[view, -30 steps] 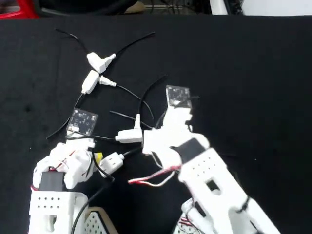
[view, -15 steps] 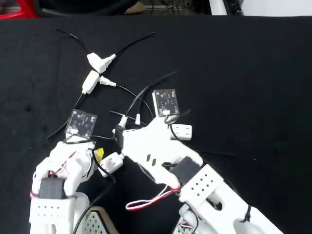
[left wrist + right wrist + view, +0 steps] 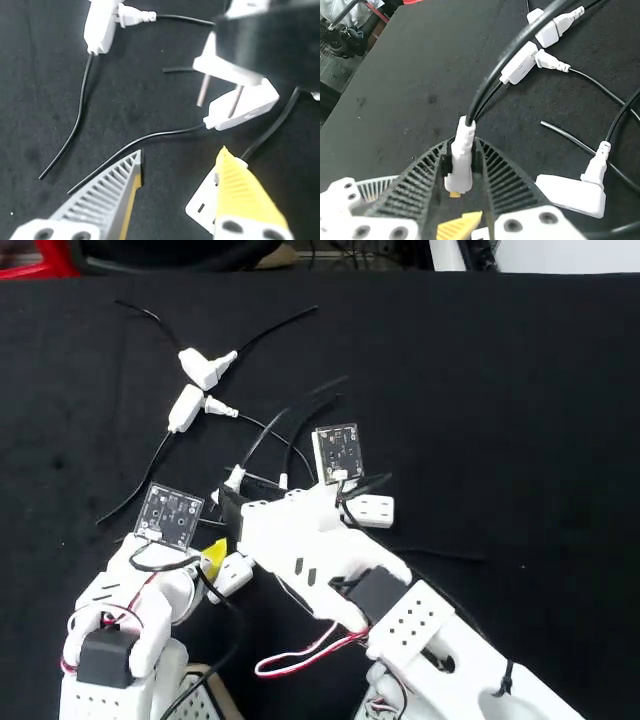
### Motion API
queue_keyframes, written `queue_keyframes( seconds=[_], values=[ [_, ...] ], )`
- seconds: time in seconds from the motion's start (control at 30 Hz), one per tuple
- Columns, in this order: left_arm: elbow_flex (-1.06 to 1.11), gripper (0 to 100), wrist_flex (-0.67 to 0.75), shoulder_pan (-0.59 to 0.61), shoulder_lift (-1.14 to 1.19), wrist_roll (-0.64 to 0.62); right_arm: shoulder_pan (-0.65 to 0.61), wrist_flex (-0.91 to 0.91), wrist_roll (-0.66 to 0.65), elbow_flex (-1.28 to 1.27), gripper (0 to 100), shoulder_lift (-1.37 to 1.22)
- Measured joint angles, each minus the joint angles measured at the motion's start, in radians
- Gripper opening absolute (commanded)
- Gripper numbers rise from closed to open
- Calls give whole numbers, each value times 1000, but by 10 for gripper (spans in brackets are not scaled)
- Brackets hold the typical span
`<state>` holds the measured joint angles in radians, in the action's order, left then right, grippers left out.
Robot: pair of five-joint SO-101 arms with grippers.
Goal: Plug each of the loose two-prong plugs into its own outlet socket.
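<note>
Black table (image 3: 520,390), right end effector (image 3: 461,145) tight around a white plug (image 3: 459,172), left end effector (image 3: 180,157) agape beside an unfilled socket (image 3: 201,207).

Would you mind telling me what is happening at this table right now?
Two robot arms are plugging plugs into sockets. The right gripper is shut on a white plug, holding it with its prongs bare close to the left gripper. That gripper is open, with a socket lying beside its yellow finger. Farther back, two pairs already look joined.

The plug (image 3: 460,160) is white, its cord (image 3: 491,82) black, the desk (image 3: 520,390) black; the left gripper (image 3: 180,152) is ribbed grey and yellow.
</note>
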<state>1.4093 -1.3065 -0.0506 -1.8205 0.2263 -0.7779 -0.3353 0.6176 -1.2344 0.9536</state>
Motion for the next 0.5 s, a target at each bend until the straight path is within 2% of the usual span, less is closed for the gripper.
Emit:
queue_keyframes(
  seconds=[0.27, 0.37, 0.5],
  values=[
    [-58, 235, -2, 0, -2, -135, -57, 6, 29, -51, 11, 9],
    [-54, 235, 21, 2, -2, -144, -69, -8, 29, -49, 11, 18],
    [-8, 235, 106, 69, -2, -144, -71, -94, 31, -18, 11, 34]
  ],
)
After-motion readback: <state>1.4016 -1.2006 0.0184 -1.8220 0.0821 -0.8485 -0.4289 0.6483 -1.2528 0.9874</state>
